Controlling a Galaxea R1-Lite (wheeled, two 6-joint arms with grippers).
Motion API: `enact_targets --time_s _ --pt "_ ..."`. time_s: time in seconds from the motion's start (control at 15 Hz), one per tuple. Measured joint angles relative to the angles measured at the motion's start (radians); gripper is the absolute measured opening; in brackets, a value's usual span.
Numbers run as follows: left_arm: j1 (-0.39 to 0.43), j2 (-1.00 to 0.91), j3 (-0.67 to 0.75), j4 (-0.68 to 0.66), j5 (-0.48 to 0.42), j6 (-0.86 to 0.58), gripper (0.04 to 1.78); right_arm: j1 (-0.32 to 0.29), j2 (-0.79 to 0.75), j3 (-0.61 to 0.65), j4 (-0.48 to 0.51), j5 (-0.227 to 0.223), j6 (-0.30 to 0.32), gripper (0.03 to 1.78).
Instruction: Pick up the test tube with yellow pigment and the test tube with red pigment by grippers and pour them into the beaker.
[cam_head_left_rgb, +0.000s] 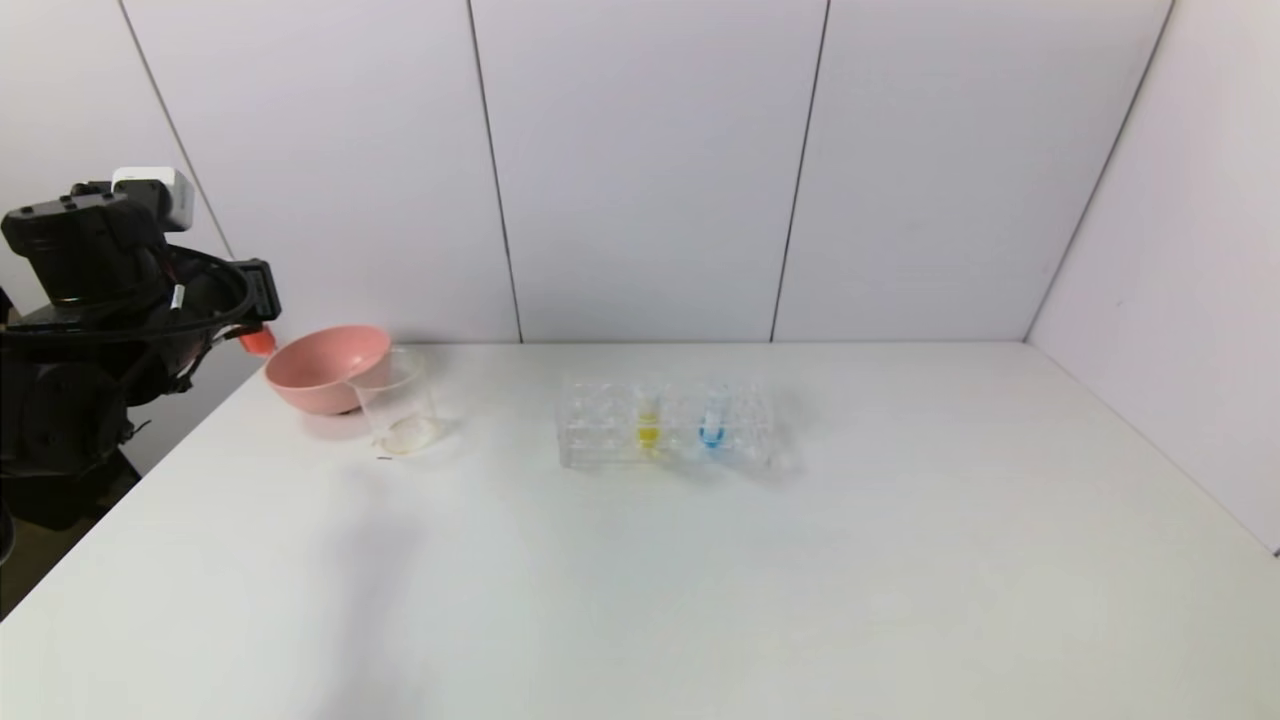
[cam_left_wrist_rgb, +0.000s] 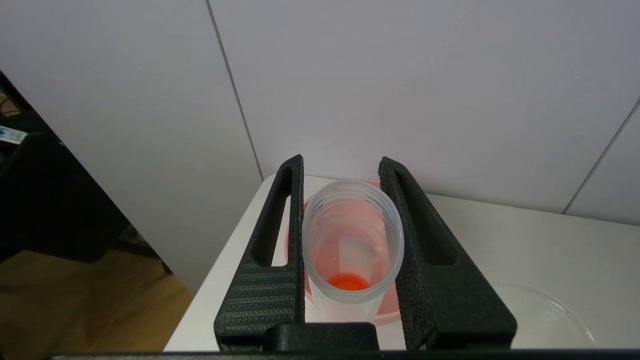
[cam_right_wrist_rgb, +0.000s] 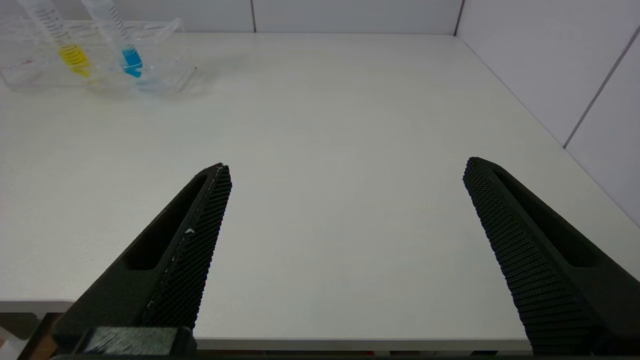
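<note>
Red tube: the test tube with red pigment (cam_left_wrist_rgb: 350, 260) is squeezed tight in your left gripper (cam_left_wrist_rgb: 350, 200), up in the air off the bench's left edge, beside the pink bowl (cam_head_left_rgb: 325, 365)
Left jaws: clenched on that tube, one on each side of it
Yellow tube: the test tube with yellow pigment (cam_head_left_rgb: 648, 425) stands in the clear rack (cam_head_left_rgb: 600, 425), next to a blue tube (cam_head_left_rgb: 712, 425)
Beaker: the beaker (cam_head_left_rgb: 400, 405) sits on the bench (cam_head_left_rgb: 700, 580), touching the bowl's front
Right jaws: your right gripper (cam_right_wrist_rgb: 345, 200) is spread wide with nothing in it, low over the bench's near right edge
</note>
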Motion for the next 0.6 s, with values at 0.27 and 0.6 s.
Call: enact_targets --time_s 0.27,0.6 --pt "0.006 0.0 -0.015 0.092 -0.071 -0.003 0.52 0.0 0.0 0.0 0.0 0.0 0.0 1.7" --pt "0.006 0.0 -0.06 0.222 -0.118 -0.007 0.52 0.0 0.0 0.0 0.0 0.0 0.0 1.7"
